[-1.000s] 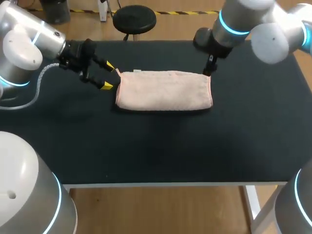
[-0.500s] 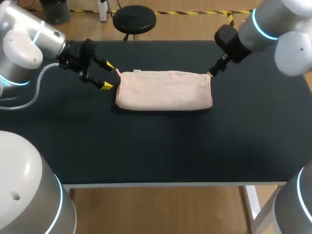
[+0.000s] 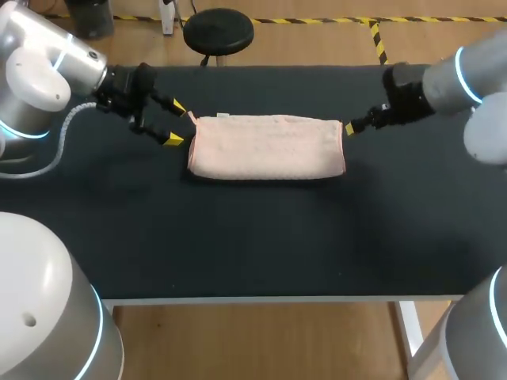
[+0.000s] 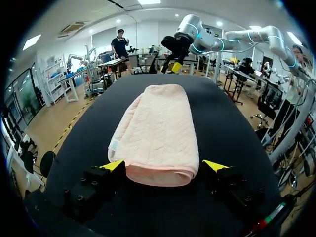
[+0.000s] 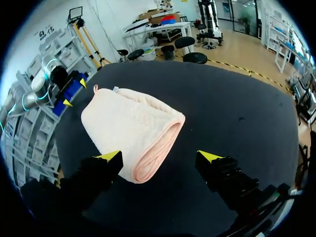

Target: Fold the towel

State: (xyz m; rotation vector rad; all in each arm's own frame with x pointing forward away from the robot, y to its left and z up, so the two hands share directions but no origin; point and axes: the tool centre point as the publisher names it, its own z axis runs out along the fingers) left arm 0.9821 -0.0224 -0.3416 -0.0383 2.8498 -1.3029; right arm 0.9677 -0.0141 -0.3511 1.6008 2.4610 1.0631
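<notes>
1. The left gripper was spread wide and held nothing.
2. The towel lay folded into a long pink pad on the table, just ahead of that gripper.
3. In the left wrist view the towel's rounded fold sat in line with the gap between the left gripper's yellow tips. It nearly filled the gap, and neither finger visibly pressed on it.
4. From there the towel ran straight away from the fingers toward the right gripper at its far end.
5. The right gripper was also wide open and held nothing.
6. Ahead of it, the towel's open, layered end lay off toward one finger, with its corner just beside that yellow tip. I could not tell whether they touched.
7. The other finger stood over bare table.
8. Beyond the towel's far end in that view was the left gripper.
9. From the head view the right gripper sat just beside the towel's far right corner.
10. A small white tag stuck out of the towel's corner nearest the left gripper. Any print on it was too small to read.
</notes>
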